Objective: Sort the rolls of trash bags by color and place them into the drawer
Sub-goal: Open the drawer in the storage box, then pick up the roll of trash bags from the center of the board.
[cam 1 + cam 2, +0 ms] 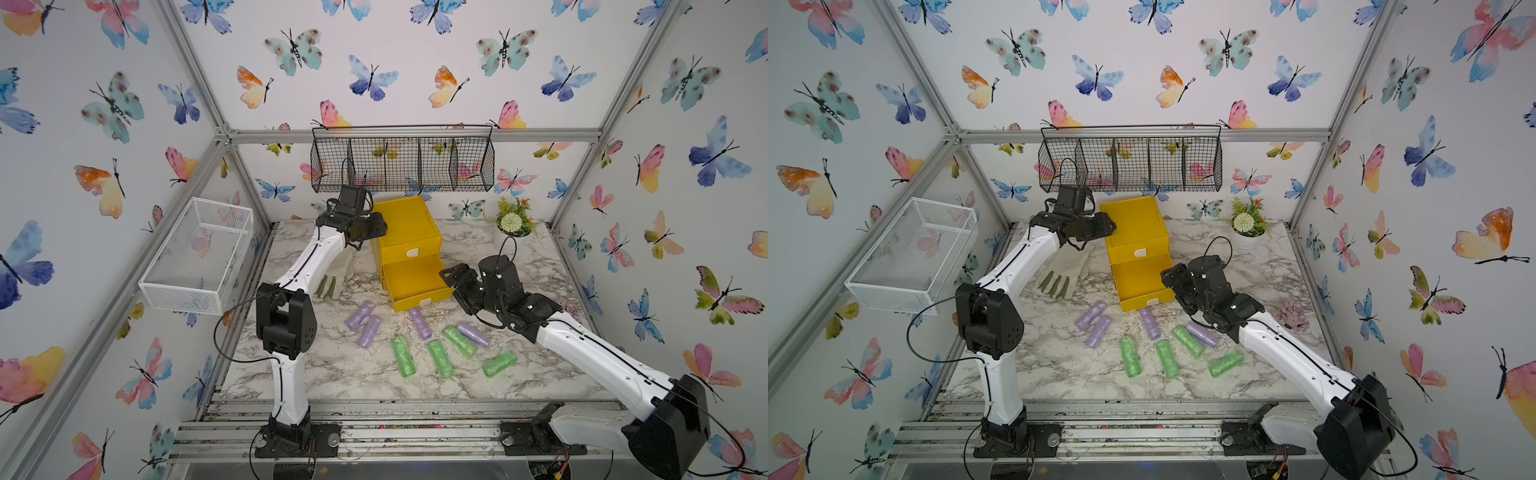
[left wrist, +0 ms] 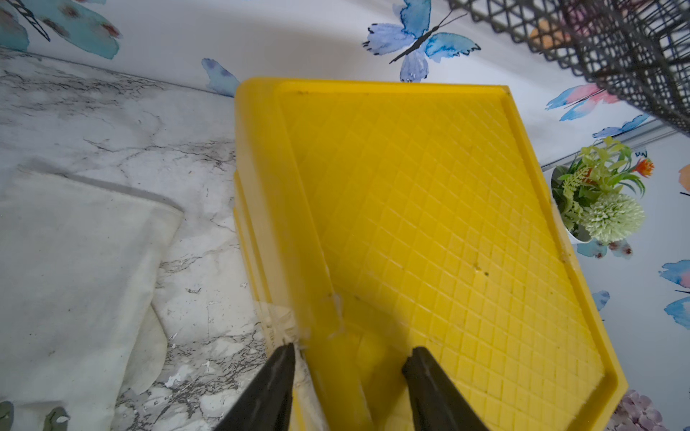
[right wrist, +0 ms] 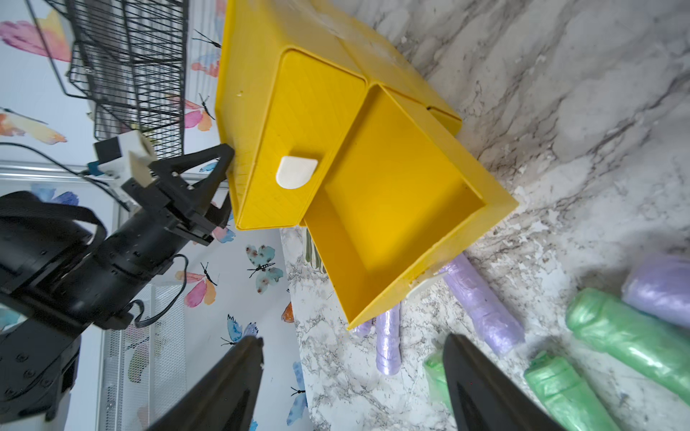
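Observation:
The yellow drawer (image 1: pixel 409 226) chest stands at the back middle of the marble table. One of its drawers (image 3: pixel 392 194) is pulled out and empty; the one above, with a white tab handle (image 3: pixel 297 171), is pushed in. Several purple rolls of trash bags (image 1: pixel 419 323) and several green ones (image 1: pixel 403 356) lie loose on the table in front of it. My left gripper (image 2: pixel 351 352) is open, its fingers either side of the chest's top left rim. My right gripper (image 3: pixel 353 341) hangs open and empty just right of the open drawer, above the rolls.
A pale glove (image 1: pixel 1065 270) lies left of the chest under my left arm. A black wire basket (image 1: pixel 403 162) hangs on the back wall, a white one (image 1: pixel 199 253) on the left wall. A potted plant (image 1: pixel 513 222) stands back right, a purple flower (image 1: pixel 1293 316) at the right edge.

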